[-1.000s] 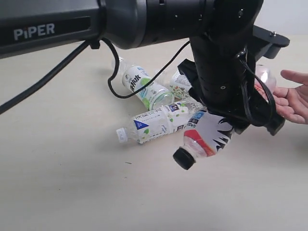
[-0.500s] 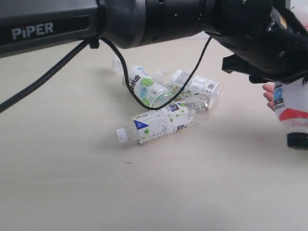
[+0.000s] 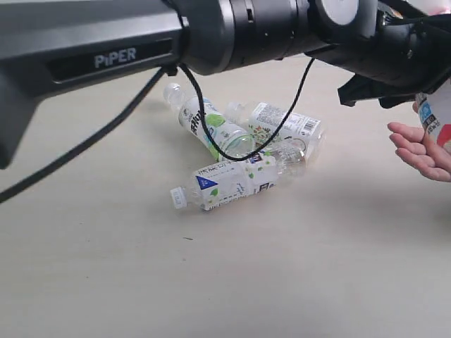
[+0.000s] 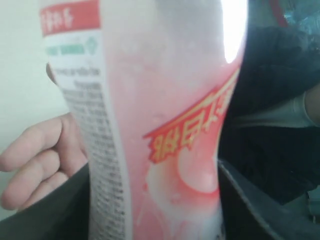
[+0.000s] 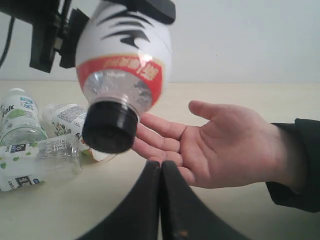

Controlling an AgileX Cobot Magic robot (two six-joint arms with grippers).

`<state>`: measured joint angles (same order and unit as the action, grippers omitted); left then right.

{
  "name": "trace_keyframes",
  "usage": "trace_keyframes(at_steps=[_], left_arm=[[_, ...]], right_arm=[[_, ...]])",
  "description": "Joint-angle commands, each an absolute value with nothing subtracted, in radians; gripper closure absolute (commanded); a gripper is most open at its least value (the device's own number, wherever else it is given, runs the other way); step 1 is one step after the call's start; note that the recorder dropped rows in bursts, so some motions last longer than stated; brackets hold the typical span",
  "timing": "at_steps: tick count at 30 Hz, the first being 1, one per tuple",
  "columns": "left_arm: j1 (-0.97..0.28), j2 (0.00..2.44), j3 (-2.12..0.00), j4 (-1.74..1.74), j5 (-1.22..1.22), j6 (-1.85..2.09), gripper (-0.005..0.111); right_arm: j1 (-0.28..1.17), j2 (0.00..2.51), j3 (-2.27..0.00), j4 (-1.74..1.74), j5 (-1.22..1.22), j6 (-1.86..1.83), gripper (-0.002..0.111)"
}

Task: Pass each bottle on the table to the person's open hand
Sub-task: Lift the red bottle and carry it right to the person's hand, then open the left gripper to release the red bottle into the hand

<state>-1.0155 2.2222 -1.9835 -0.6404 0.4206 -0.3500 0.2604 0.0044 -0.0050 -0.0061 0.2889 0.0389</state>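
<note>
- The left end effector point(image 4: 155, 220) is clamped tight on the black-capped bottle point(image 5: 125, 65), with one dark finger on each side.
- This bottle hangs in the air with its cap pointing down, just over the fingers of the open hand point(image 5: 220, 145). I cannot tell if the cap touches them.
- The hand is palm up, at 3 o'clock in the exterior view.
- The right end effector point(image 5: 160, 200) has its two fingers pressed together, with nothing between them.
- Three white-capped bottles lie on their sides in a little heap on the desk point(image 3: 106, 267), at 9 o'clock from the hand.
- In the heap, the green-label bottle point(image 3: 224, 137) is at 11 o'clock, the white-label bottle point(image 3: 303, 127) at 1 o'clock and the blue-label bottle point(image 3: 232, 182) at 6 o'clock.
</note>
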Motion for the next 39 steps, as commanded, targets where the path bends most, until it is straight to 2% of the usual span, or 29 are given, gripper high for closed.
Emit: trace_keyframes(at_steps=[1,12,22,25,30,33,39], left_arm=[[-1.017,2.300,-2.070,-0.733,0.454,-0.274,0.107],[-1.017,2.455,-2.199,-0.774,0.481,-0.239,0.107],[-1.017,2.489,-2.200,-0.786,0.456,-0.232,0.105],[-1.017,2.489,-2.200,-0.786,0.456,-0.221,0.095],[-1.017,2.489,-2.200,-0.789,0.458,-0.221,0.061],[-1.017,2.489,-2.200,-0.789,0.452,-0.221,0.048],[-1.017,2.489,-2.200,-0.789,0.447,-0.219,0.041]], right_arm=[[0.253,0.000,0.000,-0.006,0.284,0.039,0.108],[0.253,0.000,0.000,-0.006,0.284,0.039,0.108],[0.253,0.000,0.000,-0.006,0.284,0.039,0.108],[0.253,0.000,0.000,-0.006,0.284,0.039,0.108],[0.253,0.000,0.000,-0.006,0.284,0.039,0.108],[0.253,0.000,0.000,-0.006,0.284,0.039,0.108],[0.253,0.000,0.000,-0.006,0.284,0.039,0.108]])
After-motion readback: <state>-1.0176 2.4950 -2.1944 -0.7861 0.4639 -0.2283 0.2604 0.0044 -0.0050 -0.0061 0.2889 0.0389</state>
